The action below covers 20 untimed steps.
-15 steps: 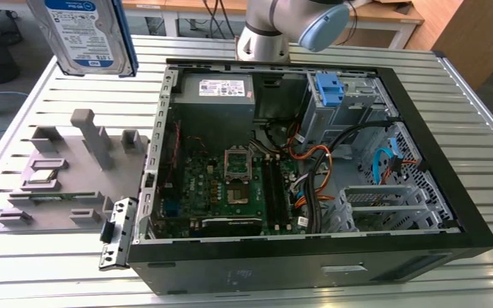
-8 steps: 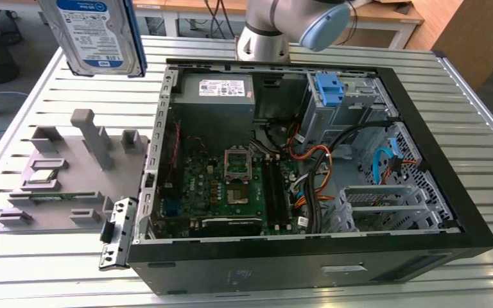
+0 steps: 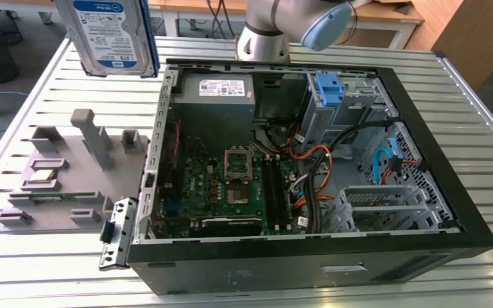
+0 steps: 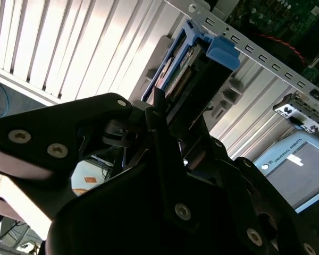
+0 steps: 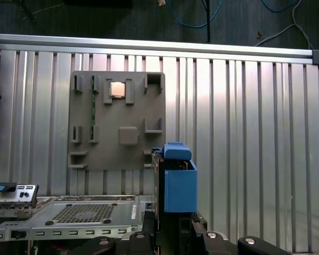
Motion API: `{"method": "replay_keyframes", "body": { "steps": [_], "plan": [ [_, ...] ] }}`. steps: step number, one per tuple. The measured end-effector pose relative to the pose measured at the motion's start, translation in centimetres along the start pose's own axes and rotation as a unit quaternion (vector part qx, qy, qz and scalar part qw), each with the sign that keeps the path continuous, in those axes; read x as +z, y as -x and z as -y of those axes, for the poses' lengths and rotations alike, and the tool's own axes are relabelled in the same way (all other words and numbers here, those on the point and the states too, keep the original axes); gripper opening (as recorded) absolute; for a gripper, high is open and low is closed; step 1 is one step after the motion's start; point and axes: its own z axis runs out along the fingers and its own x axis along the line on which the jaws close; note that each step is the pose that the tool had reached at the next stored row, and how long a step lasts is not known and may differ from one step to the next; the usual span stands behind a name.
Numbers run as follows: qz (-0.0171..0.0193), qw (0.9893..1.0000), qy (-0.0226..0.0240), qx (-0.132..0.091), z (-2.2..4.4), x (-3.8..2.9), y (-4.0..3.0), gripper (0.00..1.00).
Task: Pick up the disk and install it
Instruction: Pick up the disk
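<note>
The black gripper (image 4: 170, 119) has its jaws clamped on the flat silver disk (image 3: 113, 32) with blue plastic rails. It hangs upright above the ribbed metal desk (image 3: 24, 115), just off the open black computer case (image 3: 315, 269) at the exterior view's far left. This looks like the carrying stage, with the disk not yet installed.

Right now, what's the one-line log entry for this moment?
hand: shut on disk | disk: in the air over the table, outside the open computer case | install: not yet done

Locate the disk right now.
Held in the gripper, the disk is raised at the exterior view's upper left, over the slatted table, left of the open computer case.
</note>
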Motion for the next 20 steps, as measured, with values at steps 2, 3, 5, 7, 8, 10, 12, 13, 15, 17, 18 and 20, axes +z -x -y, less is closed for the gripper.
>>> {"method": "replay_keyframes", "body": {
  "steps": [2, 3, 5, 7, 8, 10, 12, 13, 15, 17, 18, 20],
  "plan": [
    [0.0000, 1.0000, 0.0000, 0.000, 0.59, -0.02, 0.00, 0.35],
    [0.0000, 1.0000, 0.0001, 0.000, 0.88, -0.04, 0.00, 0.35],
    [0.0000, 1.0000, 0.0001, 0.000, 1.47, -0.07, -0.01, 0.35],
    [0.0000, 1.0000, 0.0001, 0.000, 2.06, -0.09, -0.01, 0.35],
    [0.0000, 1.0000, 0.0002, 0.000, 2.35, -0.11, -0.01, 0.35],
    [0.0000, 1.0000, 0.0003, 0.000, 2.94, -0.14, -0.02, 0.35],
    [0.0000, 1.0000, 0.0003, 0.000, 3.55, -0.17, -0.02, 0.35],
    [0.0000, 1.0000, 0.0003, 0.000, 3.85, -0.18, -0.03, 0.35],
    [0.0000, 1.0000, 0.0004, 0.000, 4.47, -0.21, -0.03, 0.35],
    [0.0000, 1.0000, 0.0006, 0.000, 5.13, -0.25, -0.04, 0.35],
    [0.0000, 1.0000, 0.0006, 0.000, 5.45, -0.26, -0.05, 0.35],
    [0.0000, 1.0000, 0.0007, 0.000, 6.08, -0.29, -0.06, 0.35]
  ]
}}
